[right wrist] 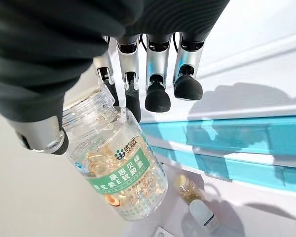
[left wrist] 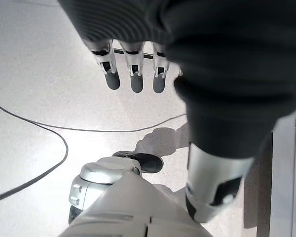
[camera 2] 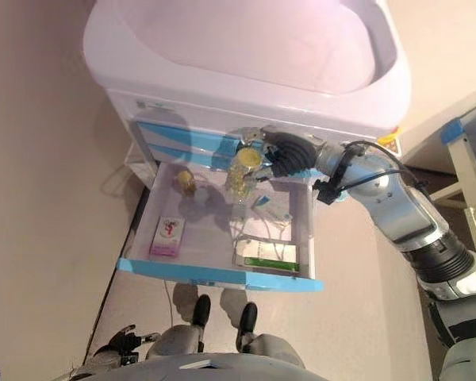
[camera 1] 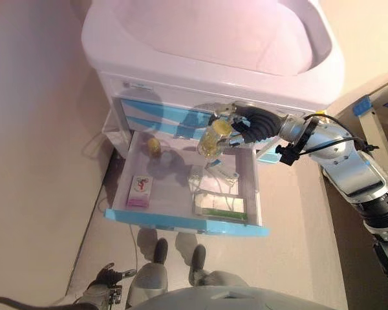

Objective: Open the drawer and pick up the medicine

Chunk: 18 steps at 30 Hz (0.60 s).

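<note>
The drawer [camera 1: 181, 223] stands open, and my right hand [camera 1: 236, 126] is clamped on the medicine bottle [camera 1: 213, 139], lifted above it. My left hand [left wrist: 133, 74] hangs slack.

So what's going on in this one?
The robot's right hand holds a clear plastic bottle of yellow capsules lifted above the open white drawer with a blue front of the white cabinet. A pink and white box, a green and white box and a small yellow bottle lie in the drawer. The left hand hangs open over the floor.
</note>
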### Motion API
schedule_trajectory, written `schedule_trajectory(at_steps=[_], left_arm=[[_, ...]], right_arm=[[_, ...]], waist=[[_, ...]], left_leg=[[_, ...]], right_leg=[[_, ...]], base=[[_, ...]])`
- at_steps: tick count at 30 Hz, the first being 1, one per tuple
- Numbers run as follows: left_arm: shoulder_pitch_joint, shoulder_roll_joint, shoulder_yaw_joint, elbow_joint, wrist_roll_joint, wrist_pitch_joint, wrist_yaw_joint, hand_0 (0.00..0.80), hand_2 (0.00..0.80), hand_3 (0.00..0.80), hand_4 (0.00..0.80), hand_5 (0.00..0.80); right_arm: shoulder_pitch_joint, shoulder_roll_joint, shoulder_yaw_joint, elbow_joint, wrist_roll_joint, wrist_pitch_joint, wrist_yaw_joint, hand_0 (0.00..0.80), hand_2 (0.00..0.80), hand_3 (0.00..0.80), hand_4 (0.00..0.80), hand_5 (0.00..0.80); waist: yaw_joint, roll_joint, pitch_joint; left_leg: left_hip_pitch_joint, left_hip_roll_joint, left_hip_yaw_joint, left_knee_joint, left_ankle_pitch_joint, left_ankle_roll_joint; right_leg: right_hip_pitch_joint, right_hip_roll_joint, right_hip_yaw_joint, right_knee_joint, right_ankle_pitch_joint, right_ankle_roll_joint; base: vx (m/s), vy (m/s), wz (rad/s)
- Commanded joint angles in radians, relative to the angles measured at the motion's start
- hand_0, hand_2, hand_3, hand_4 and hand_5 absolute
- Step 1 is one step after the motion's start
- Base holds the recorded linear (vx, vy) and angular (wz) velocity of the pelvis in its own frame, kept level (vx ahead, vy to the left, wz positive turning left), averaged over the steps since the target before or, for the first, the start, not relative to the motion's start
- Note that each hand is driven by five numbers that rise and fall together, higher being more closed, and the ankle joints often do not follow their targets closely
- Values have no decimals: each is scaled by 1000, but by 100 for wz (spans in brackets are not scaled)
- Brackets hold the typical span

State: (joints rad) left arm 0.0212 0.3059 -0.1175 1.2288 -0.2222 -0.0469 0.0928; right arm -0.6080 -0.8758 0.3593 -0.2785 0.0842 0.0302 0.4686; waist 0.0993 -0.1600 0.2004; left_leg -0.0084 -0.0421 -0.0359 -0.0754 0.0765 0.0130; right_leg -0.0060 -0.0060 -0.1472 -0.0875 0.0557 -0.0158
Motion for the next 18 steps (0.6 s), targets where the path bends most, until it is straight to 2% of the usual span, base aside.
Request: schedule_trajectory(at_steps=[1, 5, 8, 12, 18], left_arm=[[26, 20, -16, 60, 48, -4, 0, 0, 0, 0, 0, 0], [32, 22, -18, 62, 48, 6, 0, 0, 0, 0, 0, 0], [33, 26, -21, 59, 54, 22, -4, 0, 0, 0, 0, 0], [47, 28, -22, 54, 59, 33, -6, 0, 0, 0, 0, 0], [58, 41, -34, 45, 67, 49, -16, 0, 0, 0, 0, 0]], right_arm=[[-97, -13, -45, -6, 102, 18, -38, 800, 800, 800, 800, 800], [-152, -29, -67, 72, 143, 31, -91, 800, 800, 800, 800, 800], [-207, -51, -73, 158, 113, 25, -140, 800, 800, 800, 800, 800], [-287, -86, -56, 295, 109, 23, -224, 800, 800, 800, 800, 800], [-447, -143, 1, 528, 187, 31, -320, 800, 800, 800, 800, 800]], waist=[[15, 6, -57], [15, 10, -68], [18, 14, -76], [28, 16, -86], [49, 11, -95]], left_leg=[[-8, 8, 11, 1, -58, 0], [0, 8, 10, 0, -59, -3], [5, 5, 8, 3, -60, -5], [14, 2, 4, 5, -61, -6], [26, 0, -9, 5, -60, -9]], right_leg=[[5, -6, -17, 76, -42, 47], [14, -6, -18, 73, -46, 45], [22, -9, -23, 72, -49, 43], [37, -11, -29, 68, -52, 42], [57, -12, -45, 63, -56, 40]], base=[[0, 0, 0], [0, 0, 0], [29, 9, 4], [49, 8, 4], [57, -9, 3]])
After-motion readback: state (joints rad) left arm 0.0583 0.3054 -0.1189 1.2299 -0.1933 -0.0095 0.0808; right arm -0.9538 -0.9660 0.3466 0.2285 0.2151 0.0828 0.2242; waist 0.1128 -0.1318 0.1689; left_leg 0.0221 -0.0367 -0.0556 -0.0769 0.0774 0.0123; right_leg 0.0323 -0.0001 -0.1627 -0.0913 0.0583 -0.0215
